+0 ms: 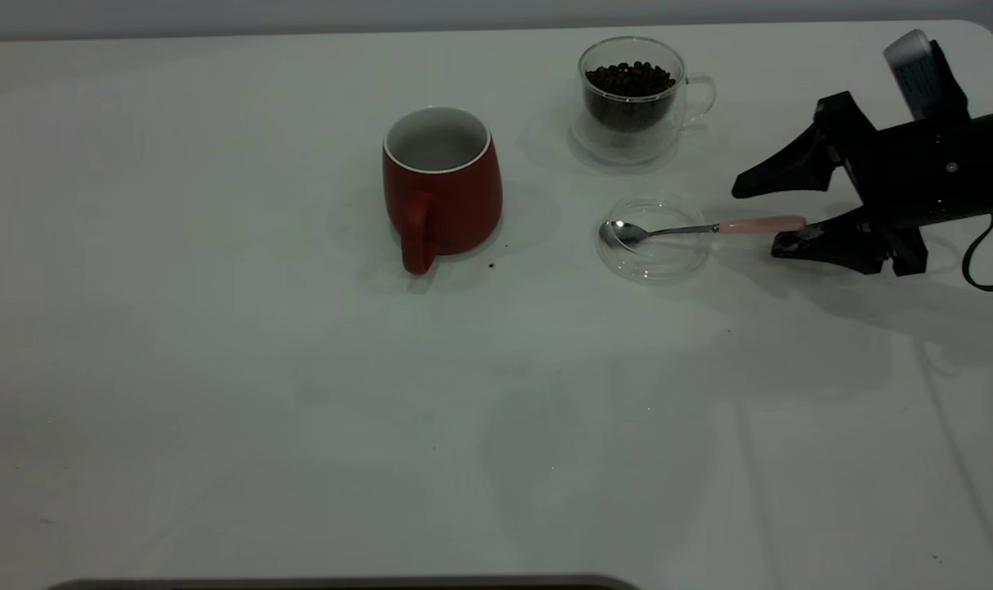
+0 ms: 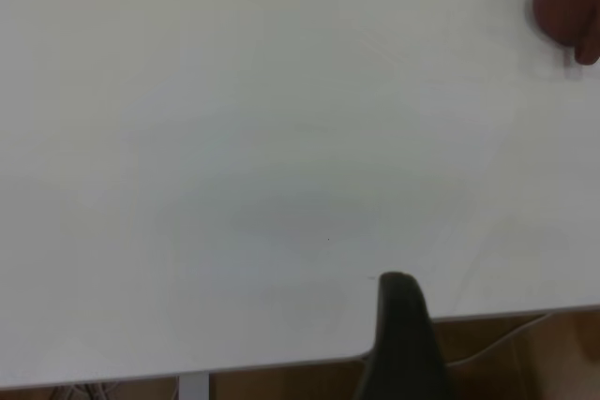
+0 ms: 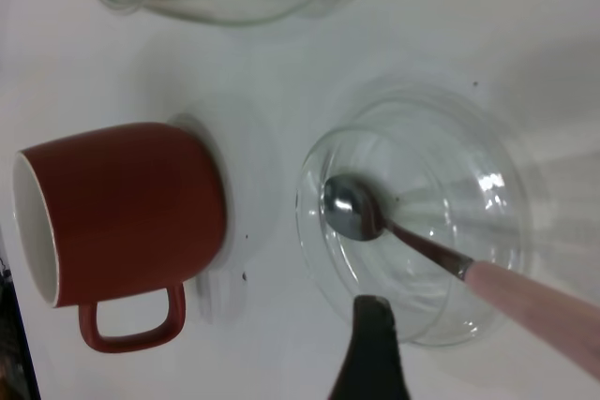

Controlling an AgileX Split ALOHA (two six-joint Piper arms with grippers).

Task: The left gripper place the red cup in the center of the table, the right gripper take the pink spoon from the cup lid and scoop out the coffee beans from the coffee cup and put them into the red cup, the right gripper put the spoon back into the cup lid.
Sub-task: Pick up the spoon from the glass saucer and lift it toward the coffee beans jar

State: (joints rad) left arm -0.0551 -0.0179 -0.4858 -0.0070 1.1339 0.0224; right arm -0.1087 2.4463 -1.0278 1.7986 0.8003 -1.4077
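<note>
**Right claw open at the spoon handle; mug set mid-table**

Table (image 1: 218, 393): white top, rounded far right corner in the exterior view. The whole near half and the left side lie bare, giving wide room. A few dark specks show, one just beside the mug's base.

Red cup (image 1: 442, 184): upright near the middle of the table, white inside showing, handle turned toward the near edge. It stands free, touching nothing. It appears at the corner of the left wrist view (image 2: 570, 2) and lies sideways in the right wrist view (image 3: 122, 217).

Coffee cup (image 1: 634, 102): clear glass, upright, toward the far edge and right of the red cup, loop handle pointing right. Coffee beans (image 1: 630, 79) fill it close to the rim.

Cup lid (image 1: 652, 240): clear disc flat on the table, nearer than the coffee cup and apart from it, right of the red cup with an open gap between them.

Pink spoon (image 1: 693, 229): metal bowl resting inside the lid, neck crossing the lid's right rim, pink handle reaching out to the right over the table.

Right gripper (image 1: 763, 217): reaches in low from the right edge, arm roughly level, cable looping behind. Its jaws stand wide apart, one fingertip on the far side and one on the near side of the spoon handle's end; the near finger lies just beside the handle tip, contact not clear.

Left gripper (image 2: 398, 325): out of the exterior view; only one dark finger shows in its wrist view, above the table's edge, well away from the red cup. Whether its jaws are apart or together cannot be told.
</note>
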